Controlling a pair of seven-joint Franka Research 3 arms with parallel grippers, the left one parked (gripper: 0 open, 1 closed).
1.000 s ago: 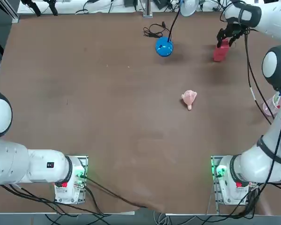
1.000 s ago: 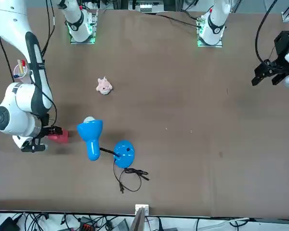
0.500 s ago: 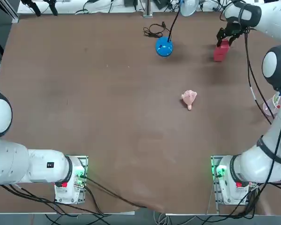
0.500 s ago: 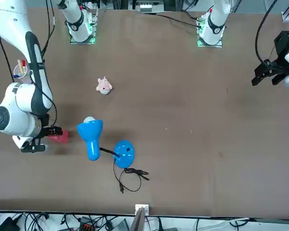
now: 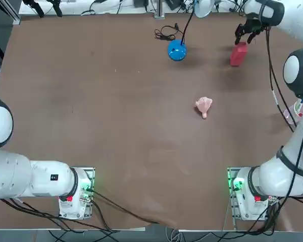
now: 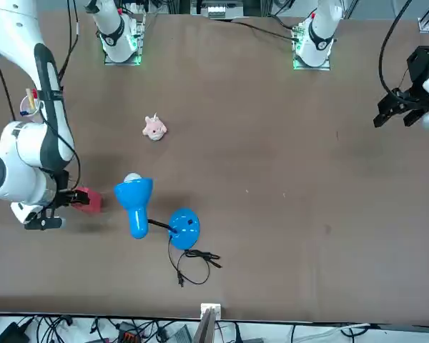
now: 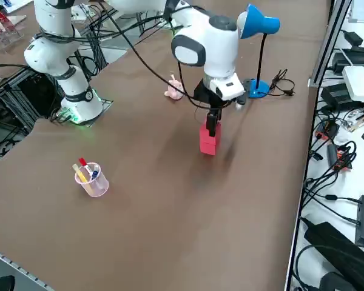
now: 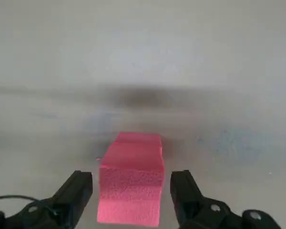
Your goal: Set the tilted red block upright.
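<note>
Foam, seemingly: the red block (image 8: 131,179) looks light, grainy and grippable, best pinched on its two side faces. Right gripper (image 8: 132,193) straddles it at the table's far right, jaws wide, holding nothing.

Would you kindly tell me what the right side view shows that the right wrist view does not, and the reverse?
Only the right side view shows the lamp, the pink toy, the cup of pens and the block standing upright on the table below the claw. Only the wrist view shows the open fingers flanking the block with gaps on both sides. Both show the red block and the claw just above it.
</note>
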